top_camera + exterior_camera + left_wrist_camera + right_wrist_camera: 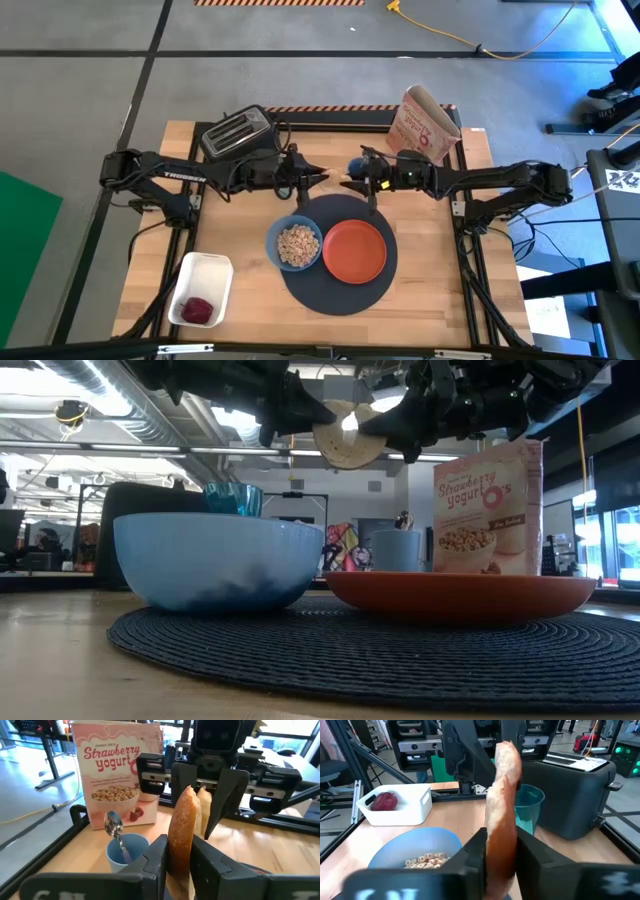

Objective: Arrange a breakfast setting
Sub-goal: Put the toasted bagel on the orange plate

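Held in mid-air above the far edge of the round mat (335, 295): half a bagel, upright on its edge, pinched from both sides. Left gripper (322, 178) with fingers narrowed onto one end, right gripper (347, 181) with fingers narrowed onto the other (a hand-over, by the look of it, though impossible to say which way).

Likely light, dry and fairly stiff, yet crumbly: prone to tearing under opposing pulls and to crushing under a hard squeeze. Best gripped flat across the two faces, near the crust, never by a thin corner. Worth freeing one grip fully before moving off with the other.

Below, on the mat: blue bowl (294, 245) filled with cereal, just beside the orange plate (353, 250), bare and probably meant for the bagel. Green tumbler (527, 810) next to the black toaster (237, 132). Metal spoon (114, 826) standing in a small pale blue cup (127, 854) in front of the cereal box (425, 125). White tray (212, 275) with a red fruit (197, 310) at the near left corner.

Wooden tabletop (440, 290), flat and matte; woven mat probably grippy. Beyond, an open workshop with stands and cables on a grey floor.
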